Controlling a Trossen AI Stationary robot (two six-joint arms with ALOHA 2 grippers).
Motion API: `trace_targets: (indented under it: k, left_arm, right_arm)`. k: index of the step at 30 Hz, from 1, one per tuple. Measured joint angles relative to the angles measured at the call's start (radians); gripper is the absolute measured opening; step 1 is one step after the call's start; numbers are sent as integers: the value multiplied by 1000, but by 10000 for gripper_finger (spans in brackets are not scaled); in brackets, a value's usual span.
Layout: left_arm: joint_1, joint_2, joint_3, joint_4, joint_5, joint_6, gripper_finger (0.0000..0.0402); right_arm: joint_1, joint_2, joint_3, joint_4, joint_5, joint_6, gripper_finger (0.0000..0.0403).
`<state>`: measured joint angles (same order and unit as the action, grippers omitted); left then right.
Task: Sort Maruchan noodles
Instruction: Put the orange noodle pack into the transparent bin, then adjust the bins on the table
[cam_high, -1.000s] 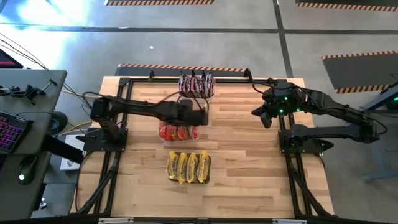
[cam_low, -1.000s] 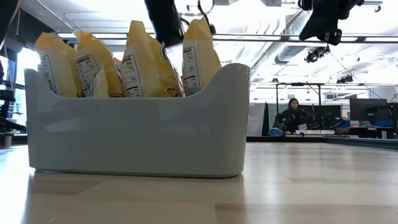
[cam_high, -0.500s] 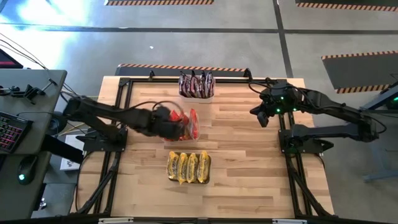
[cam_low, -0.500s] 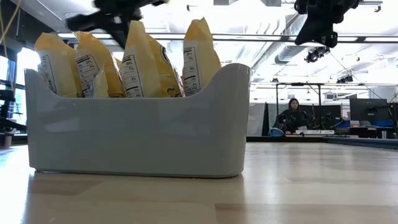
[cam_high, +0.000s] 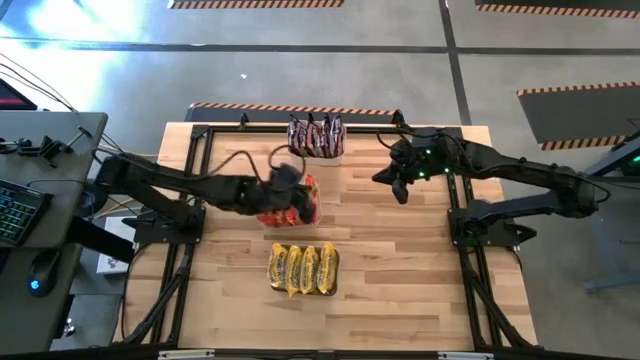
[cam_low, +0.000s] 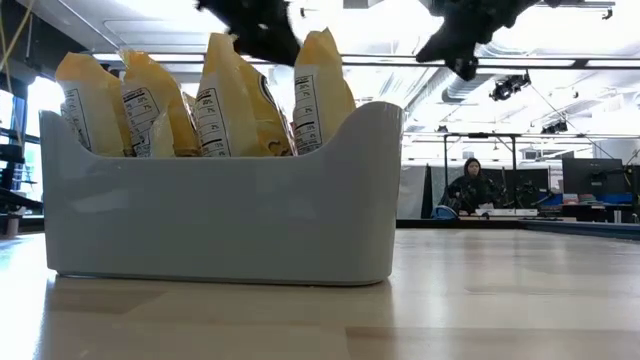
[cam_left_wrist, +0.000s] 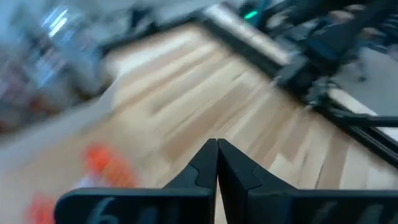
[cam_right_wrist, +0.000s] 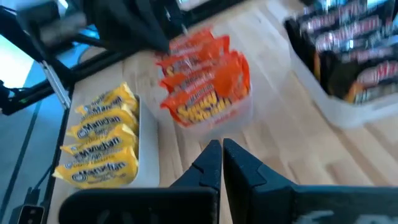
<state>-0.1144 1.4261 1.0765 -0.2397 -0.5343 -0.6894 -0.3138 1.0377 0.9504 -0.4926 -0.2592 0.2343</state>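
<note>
Plainly, both sets of jaws are closed on nothing. The left gripper (cam_high: 290, 183) has its two dark fingers (cam_left_wrist: 208, 163) pressed flat together, with bare wood beyond them; seen from above it hangs over the red noodle packets (cam_high: 288, 207) near the middle of the worktop (cam_high: 400, 280), its arm reaching in from nine o'clock. The right gripper (cam_high: 397, 186) is likewise pinched shut, fingers (cam_right_wrist: 214, 163) meeting along a thin line, and it sits at about two o'clock from the worktop's centre, well apart from the left one, its arm stretching in from three o'clock.

Outward from there, the noodles stand in three groups along the worktop's middle line. The red packets stand on edge in a clear tub (cam_right_wrist: 211, 118) at the centre. The dark maroon packets (cam_high: 316, 135) fill another tub at twelve o'clock, near the far edge. The yellow packets (cam_high: 303, 269) stand in a row in a white tub (cam_low: 220, 205) at six o'clock; in the low view that tub fills the left half, with four yellow packets (cam_low: 225, 100) rising above its rim, nutrition labels facing out.

Beyond the worktop, a side desk with a keyboard (cam_high: 18, 210) lies at nine o'clock, and a seated person (cam_low: 470, 187) shows far back in the room
</note>
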Motion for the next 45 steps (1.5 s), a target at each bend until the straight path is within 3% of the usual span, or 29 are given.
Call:
trace_targets:
  k: [3,6,10,24,29,32,35,41,45]
  left_arm:
    - [38,47,-62,217,57,154,0]
    - [91,103,-138,354,177,152,0]
    - [114,162,-191,480,222,152,0]
    - [142,284,-242,657,231,201,0]
    - [160,163,-243,647,237,202,0]
    - [162,33,-242,550,231,201,0]
    - [155,-119,-242,332,216,147,0]
    - [127,-406,-241,-335,176,-162,0]
    - [96,-503,-242,-742,191,-380,0]
  right_arm:
    - [-1,-9,0,33,0,-16,0]
    - [-2,-34,0,41,7,-19,0]
    - [-7,-65,0,49,15,-9,0]
    - [-7,-97,0,49,21,-7,0]
    - [-7,-97,0,49,39,-8,0]
    - [-7,-97,0,49,39,-15,0]
    - [-7,-97,0,49,39,-15,0]
    - [-7,-97,0,39,45,-19,0]
    - [-7,-97,0,25,46,-19,0]
